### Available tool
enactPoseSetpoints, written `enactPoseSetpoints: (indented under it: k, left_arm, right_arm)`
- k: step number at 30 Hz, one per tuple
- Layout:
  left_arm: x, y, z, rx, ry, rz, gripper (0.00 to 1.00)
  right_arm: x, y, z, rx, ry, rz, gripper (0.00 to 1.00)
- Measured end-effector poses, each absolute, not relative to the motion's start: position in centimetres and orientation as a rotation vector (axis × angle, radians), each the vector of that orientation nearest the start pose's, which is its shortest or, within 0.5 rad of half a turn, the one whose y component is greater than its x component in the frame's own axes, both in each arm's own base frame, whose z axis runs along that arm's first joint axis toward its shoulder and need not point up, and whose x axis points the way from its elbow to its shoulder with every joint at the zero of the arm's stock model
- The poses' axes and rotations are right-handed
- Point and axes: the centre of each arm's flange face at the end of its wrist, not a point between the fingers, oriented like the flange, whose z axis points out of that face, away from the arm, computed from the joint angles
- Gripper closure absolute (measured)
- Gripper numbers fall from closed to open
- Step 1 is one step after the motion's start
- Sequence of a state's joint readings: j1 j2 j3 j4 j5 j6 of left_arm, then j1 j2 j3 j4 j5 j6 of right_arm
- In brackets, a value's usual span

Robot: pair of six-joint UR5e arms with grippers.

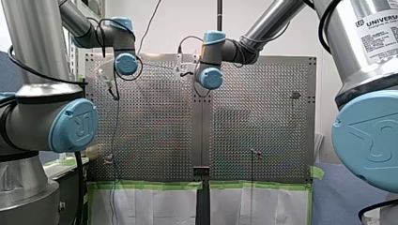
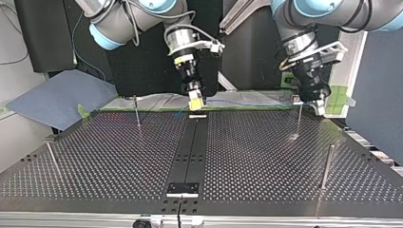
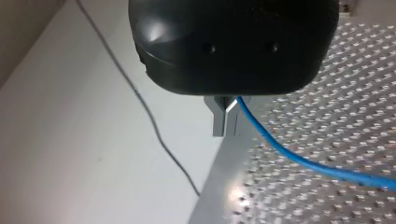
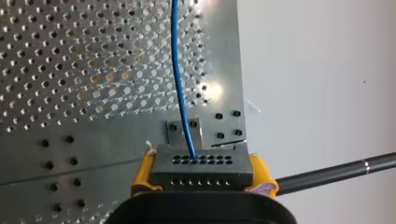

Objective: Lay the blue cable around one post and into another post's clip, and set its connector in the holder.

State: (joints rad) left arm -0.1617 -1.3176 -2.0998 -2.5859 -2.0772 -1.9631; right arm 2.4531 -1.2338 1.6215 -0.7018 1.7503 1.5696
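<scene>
**Both pincers grip the blue cable at the table's far edge**

Yellow pads [image 4: 142, 176] of my right gripper [image 4: 201, 173] sit closest in the right wrist view. They are clamped on either side of a grey block [image 4: 205, 179] with rows of holes, which looks to be the cable's connector. From the block's holed face the blue cable [image 4: 180, 93] runs straight ahead, away from the pads, over the perforated table [image 4: 70, 70].

In the left wrist view, my left gripper [image 3: 226, 122] has its metal fingers [image 3: 218, 123] pressed together on the cable. The cable leaves from between them and trails off to one side across the table.

Seen from across the table, a tall post [image 2: 327, 166] stands nearer the camera and a thin post [image 2: 298, 121] stands just beside my left gripper. Both grippers hang over the far edge, well apart, with the cable running between them.
</scene>
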Motion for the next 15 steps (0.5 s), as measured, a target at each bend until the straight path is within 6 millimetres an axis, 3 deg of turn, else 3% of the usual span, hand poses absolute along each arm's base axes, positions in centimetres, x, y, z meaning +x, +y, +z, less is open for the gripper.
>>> enactPoseSetpoints:
  k: [6, 15]
  left_arm:
    - [37.2, -13.2, 41.1, -0.572, 1.196, -0.146, 0.97]
    - [38.4, -10.9, 41.5, -0.571, 1.221, -0.139, 0.97]
  right_arm:
    - [56.7, -30.7, 36.5, 1.381, -0.674, 1.969, 1.0]
    - [58.3, -30.2, 39.6, 1.361, -0.635, 2.018, 1.0]
